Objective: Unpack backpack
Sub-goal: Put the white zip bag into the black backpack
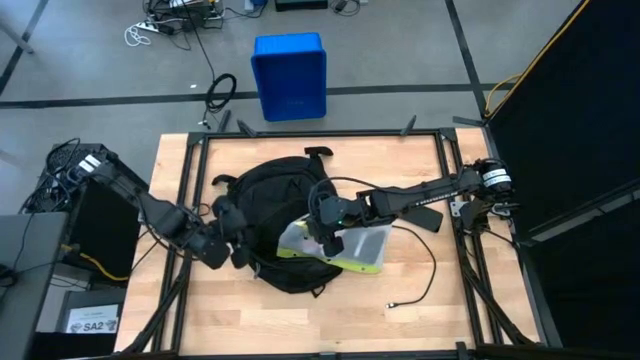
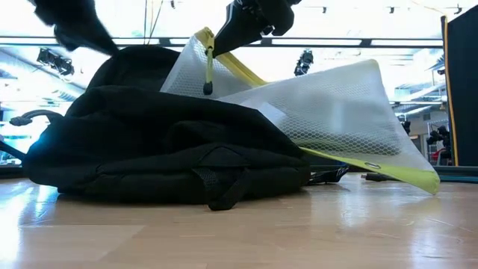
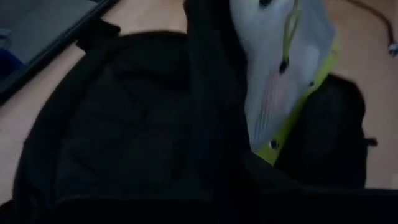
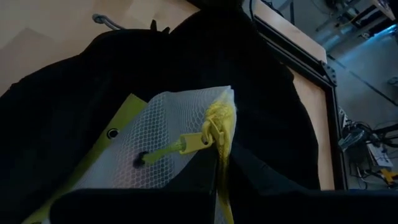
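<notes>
The black backpack [image 1: 275, 200] lies flat in the middle of the table. A white mesh pouch with yellow-green trim [image 1: 352, 248] slants up over the backpack's right side. Its low corner [image 2: 429, 181] is down at the table. My right gripper [image 1: 325, 232] is shut on the pouch's raised end. A yellow zip pull [image 2: 208, 71] dangles below it. My left gripper [image 1: 233, 247] hangs shut above the backpack's left side [image 2: 67, 26]. In the low view it stands clear of the fabric. My right gripper pinches the pouch's raised corner at the bunched yellow zip end [image 4: 219, 127] between its two fingers. It comes slanting down from the table's right side. The pouch hangs tilted below the fingers, its middle over the backpack and its far lower corner at the table.
A blue plastic bin [image 1: 290, 75] stands on the floor beyond the far edge. A thin black cable [image 1: 425, 285] loops on the wood at the right. Black frame rails [image 1: 190, 190] border the table. Bare wood lies along the near edge.
</notes>
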